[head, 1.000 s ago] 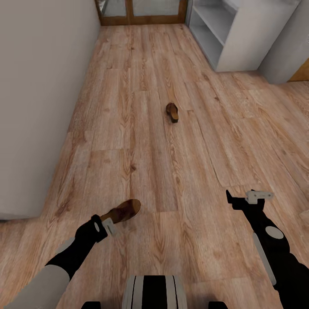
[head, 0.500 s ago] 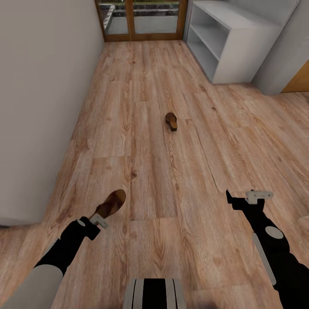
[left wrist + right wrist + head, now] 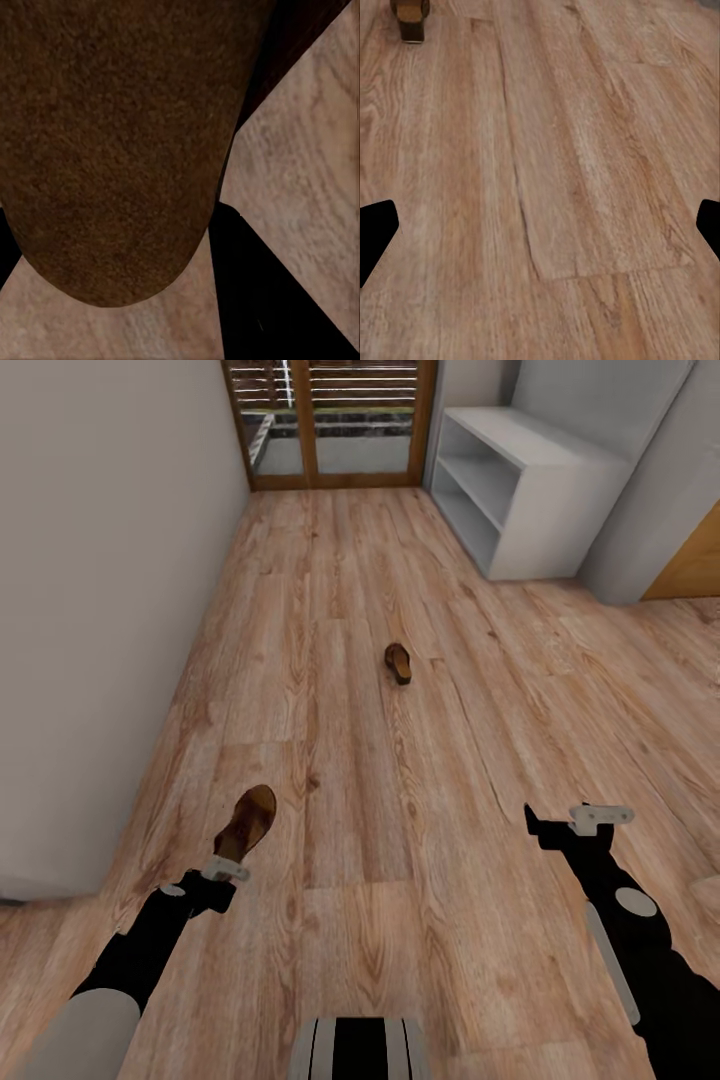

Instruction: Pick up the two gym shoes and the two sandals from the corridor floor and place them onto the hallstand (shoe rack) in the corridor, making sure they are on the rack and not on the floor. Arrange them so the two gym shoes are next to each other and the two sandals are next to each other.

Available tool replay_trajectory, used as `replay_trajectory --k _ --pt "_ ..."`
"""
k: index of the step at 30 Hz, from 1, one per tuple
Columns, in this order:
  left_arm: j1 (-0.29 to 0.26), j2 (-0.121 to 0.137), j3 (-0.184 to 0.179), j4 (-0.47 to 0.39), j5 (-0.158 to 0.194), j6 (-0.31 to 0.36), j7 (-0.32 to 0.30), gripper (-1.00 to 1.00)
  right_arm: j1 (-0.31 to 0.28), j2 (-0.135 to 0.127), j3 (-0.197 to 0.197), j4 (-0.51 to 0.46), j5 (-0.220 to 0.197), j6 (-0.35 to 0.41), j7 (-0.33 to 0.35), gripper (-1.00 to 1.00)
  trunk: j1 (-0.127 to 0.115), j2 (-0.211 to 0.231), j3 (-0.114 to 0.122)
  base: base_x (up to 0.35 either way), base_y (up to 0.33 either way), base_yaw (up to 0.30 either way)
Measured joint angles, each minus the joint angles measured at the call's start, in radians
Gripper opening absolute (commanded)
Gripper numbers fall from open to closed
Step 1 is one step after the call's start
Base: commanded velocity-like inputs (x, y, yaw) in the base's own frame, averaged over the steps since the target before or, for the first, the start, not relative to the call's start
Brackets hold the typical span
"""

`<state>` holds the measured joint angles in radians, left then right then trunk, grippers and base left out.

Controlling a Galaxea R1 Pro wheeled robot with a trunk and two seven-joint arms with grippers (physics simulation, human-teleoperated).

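My left gripper (image 3: 225,872) is shut on the heel end of one brown sandal (image 3: 248,822), held above the wood-plank corridor floor (image 3: 400,810) near the left wall. In the left wrist view the sandal's brown surface (image 3: 112,135) sits close up between the dark fingers. The other sandal (image 3: 398,662) lies on the floor ahead, also seen far off as the sandal (image 3: 410,16) in the right wrist view. My right gripper (image 3: 585,822) hangs open and empty over bare floor. The light-grey hallstand (image 3: 520,490) stands at the far right. The gym shoes are out of view.
A pale wall (image 3: 100,610) runs along the left side. A wood-framed glass door (image 3: 330,420) closes the corridor's far end. A grey wall corner (image 3: 650,490) and an orange-brown panel (image 3: 690,570) stand right of the hallstand. My base (image 3: 360,1050) shows at the bottom.
The left arm has swung left with the sandal, whose toe now points forward. The head view has shifted, bringing more of the door and hallstand into the picture. The right arm holds still.
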<state>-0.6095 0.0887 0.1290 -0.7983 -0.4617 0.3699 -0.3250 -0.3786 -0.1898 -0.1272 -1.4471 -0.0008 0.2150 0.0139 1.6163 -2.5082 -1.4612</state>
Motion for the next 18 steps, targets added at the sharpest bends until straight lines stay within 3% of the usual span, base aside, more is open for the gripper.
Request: replay_trajectory --k 1,4,5,6,7,10,18 --pt "0.042 0.001 0.012 0.008 0.106 -0.08 0.108 -1.0 0.0 0.003 0.0 0.002 0.001 -0.002 -0.001 1.0 0.0 0.0 0.004 0.0 0.0 0.0" --pt "0.072 0.001 0.019 0.012 0.17 -0.104 0.173 -1.0 0.0 0.003 -0.003 0.002 0.001 -0.002 -0.001 1.0 -0.002 0.001 0.015 0.0 0.0 0.0" --pt "0.115 0.003 0.025 0.01 0.219 -0.12 0.231 -1.0 0.0 0.0 -0.004 0.0 0.001 -0.001 -0.001 1.0 -0.002 0.001 0.019 0.0 0.0 0.0" --pt "0.135 0.004 0.027 0.013 0.235 -0.135 0.241 -1.0 0.0 -0.001 -0.003 -0.001 0.001 -0.001 -0.001 1.0 -0.003 0.001 0.023 0.0 0.0 -0.029" --pt "0.189 0.003 0.099 0.008 0.273 -0.267 0.293 -1.0 0.056 0.006 0.001 0.016 0.001 -0.005 0.0 1.0 -0.003 0.002 0.027 0.0 0.0 -0.059" --pt "0.214 -0.003 0.106 0.014 0.282 -0.281 0.299 -1.0 0.145 0.007 0.002 0.02 0.0 -0.01 0.0 1.0 -0.004 0.002 0.043 0.0 0.0 -0.114" --pt "0.217 -0.004 0.106 0.042 0.284 -0.284 0.301 -1.0 0.16 0.007 0.002 0.023 0.002 -0.01 0.001 1.0 -0.008 0.004 0.085 0.0 0.0 -0.148"
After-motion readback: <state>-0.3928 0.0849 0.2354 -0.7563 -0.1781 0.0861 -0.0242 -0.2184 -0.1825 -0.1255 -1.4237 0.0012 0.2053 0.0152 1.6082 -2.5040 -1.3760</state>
